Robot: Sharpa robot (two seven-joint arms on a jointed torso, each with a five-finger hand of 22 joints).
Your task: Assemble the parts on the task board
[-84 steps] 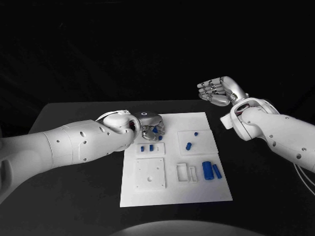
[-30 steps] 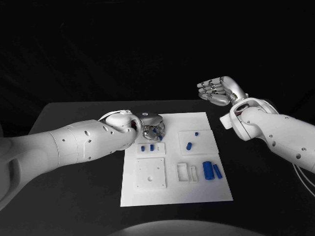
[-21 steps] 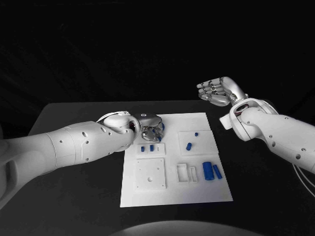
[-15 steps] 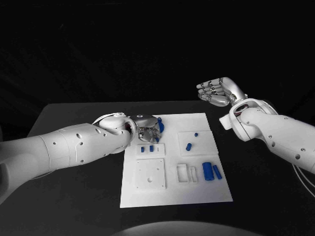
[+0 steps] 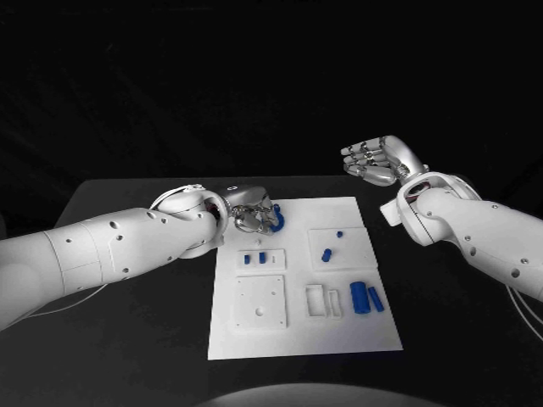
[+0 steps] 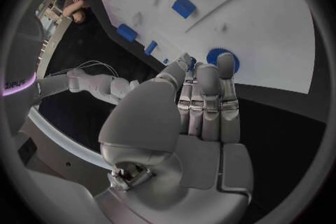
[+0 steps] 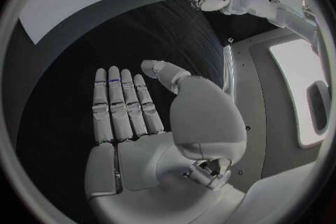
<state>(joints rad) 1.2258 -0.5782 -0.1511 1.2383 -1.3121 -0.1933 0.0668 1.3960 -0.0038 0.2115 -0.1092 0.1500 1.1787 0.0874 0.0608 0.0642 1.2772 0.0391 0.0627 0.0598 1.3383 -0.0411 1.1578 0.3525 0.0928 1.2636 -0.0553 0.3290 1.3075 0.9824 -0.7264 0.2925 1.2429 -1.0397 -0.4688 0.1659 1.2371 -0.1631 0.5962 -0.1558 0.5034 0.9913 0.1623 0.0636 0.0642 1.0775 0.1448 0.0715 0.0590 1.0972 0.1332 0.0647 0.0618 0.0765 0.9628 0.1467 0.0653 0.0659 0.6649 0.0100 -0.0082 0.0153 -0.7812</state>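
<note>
Meanwhile, the left hand [image 5: 249, 215] hovers at the board's [image 5: 345, 326] far-left corner, fingers closed on a small blue part beside a blue ring [image 6: 223, 61]; the right hand [image 5: 378, 158] waits aloft, fingers apart.

The task board [image 5: 345, 326] lies on the surface [image 5: 125, 339] between the two arms, its far left corner and a round part [image 5: 271, 220] just beside the left robot hand [image 5: 249, 214], the right robot hand [image 5: 376, 158] well apart beyond its far right corner.
</note>
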